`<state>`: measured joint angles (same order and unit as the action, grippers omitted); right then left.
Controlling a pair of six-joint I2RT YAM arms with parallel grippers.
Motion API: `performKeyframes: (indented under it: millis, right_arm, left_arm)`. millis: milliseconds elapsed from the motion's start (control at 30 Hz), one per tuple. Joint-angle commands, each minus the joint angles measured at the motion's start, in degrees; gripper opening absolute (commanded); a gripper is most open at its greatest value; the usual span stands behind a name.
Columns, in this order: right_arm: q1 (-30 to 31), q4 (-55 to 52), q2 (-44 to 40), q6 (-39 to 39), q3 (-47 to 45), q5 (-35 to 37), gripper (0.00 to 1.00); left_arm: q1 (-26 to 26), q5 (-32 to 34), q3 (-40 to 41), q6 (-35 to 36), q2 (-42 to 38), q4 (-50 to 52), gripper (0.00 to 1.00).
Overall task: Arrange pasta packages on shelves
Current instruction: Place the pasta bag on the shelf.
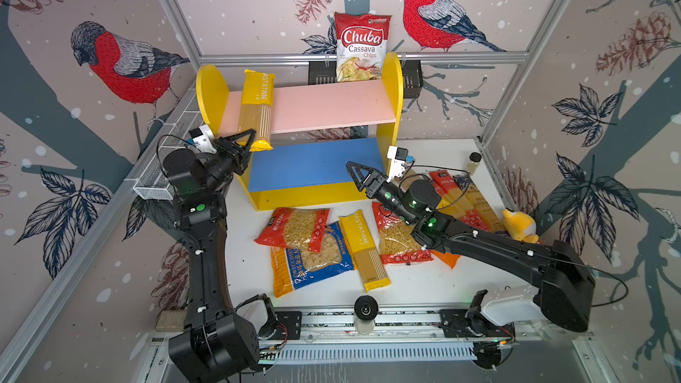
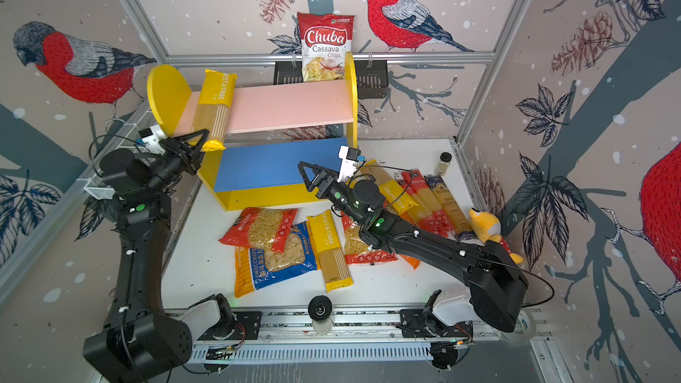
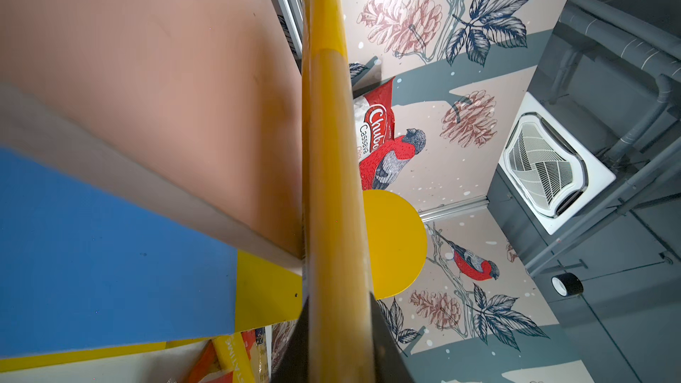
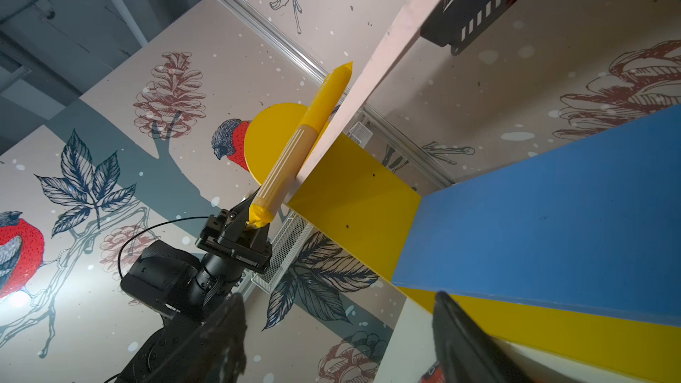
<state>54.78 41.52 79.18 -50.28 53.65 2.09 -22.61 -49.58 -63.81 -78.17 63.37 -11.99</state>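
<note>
Nearest the lens: left fingers [image 3: 387, 355], clamped on the near end of the yellow pack [image 3: 331, 178]. The pack is held tilted over the left end of the pink board [image 1: 331, 105], its near end hanging off the front edge. I reckon it's stiff lengthwise, lightish, film slick. An end grip levers it, so mid-length would hold steadier. The right fingers [image 4: 464, 340] are apart, empty, by the blue board [image 1: 313, 163] right front. On the table [image 1: 423, 281], the red bag [image 1: 291, 228] is prob soft w/ shifting contents; I'd pinch across its body.

Bullfinch-and-pinecone wallpaper walls [image 1: 258, 12] framed by aluminium rails [image 1: 460, 56] enclose a white counter [image 1: 423, 281]; a ceiling vent [image 3: 552, 163] shows among grey pipes [image 3: 626, 42].
</note>
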Motion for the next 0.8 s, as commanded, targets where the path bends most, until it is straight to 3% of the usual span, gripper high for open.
performKeyframes:
  millis: [0,133,400,567,767]
  right_arm:
    - [0.3,0.3,-0.9,1.8,-0.5,1.3,0.79]
    - [0.3,0.3,-1.1,1.8,-1.1,1.6,0.80]
    - [0.7,0.2,-1.0,1.6,-1.3,1.6,0.79]
    - [1.5,-0.1,-0.3,1.9,-0.5,1.7,0.79]
    - [3.1,-1.0,0.4,2.6,0.8,2.4,0.79]
  left_arm:
    - [-0.5,0.3,0.7,-0.7,-0.6,-6.4,0.36]
    - [-1.0,1.1,3.5,-2.3,-2.7,-8.8,0.48]
    - [-0.6,4.5,7.9,-1.0,-9.0,-7.4,0.85]
    - [2.1,7.4,13.4,-1.3,-11.2,-8.9,0.84]
    - [8.8,13.9,8.9,5.1,-9.7,-4.8,0.78]
